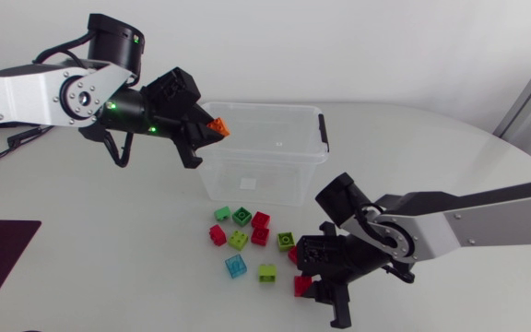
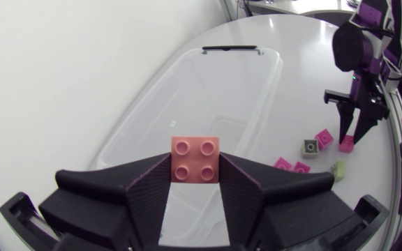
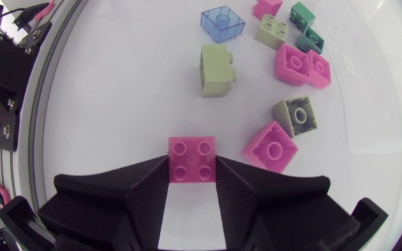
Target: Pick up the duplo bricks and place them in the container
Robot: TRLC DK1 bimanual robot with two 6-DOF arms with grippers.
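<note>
My left gripper (image 1: pixel 208 131) hangs above the left end of the clear plastic container (image 1: pixel 313 157), shut on an orange brick (image 1: pixel 218 127). In the left wrist view that brick (image 2: pixel 195 159) sits clamped between the black fingers (image 2: pixel 149 192), with the container (image 2: pixel 257 77) below and ahead. My right gripper (image 1: pixel 310 282) is low at the table, right of the brick pile, shut on a red brick (image 1: pixel 301 286). In the right wrist view both fingers press the sides of this brick (image 3: pixel 192 160), which rests on the table.
Several loose bricks lie in front of the container: a blue one (image 1: pixel 235 266), a lime one (image 1: pixel 266 272), an olive one (image 1: pixel 286 241), more red (image 1: pixel 260 221) and green (image 1: pixel 241 216) ones. Another red brick (image 3: pixel 270 146) lies just beside the right gripper.
</note>
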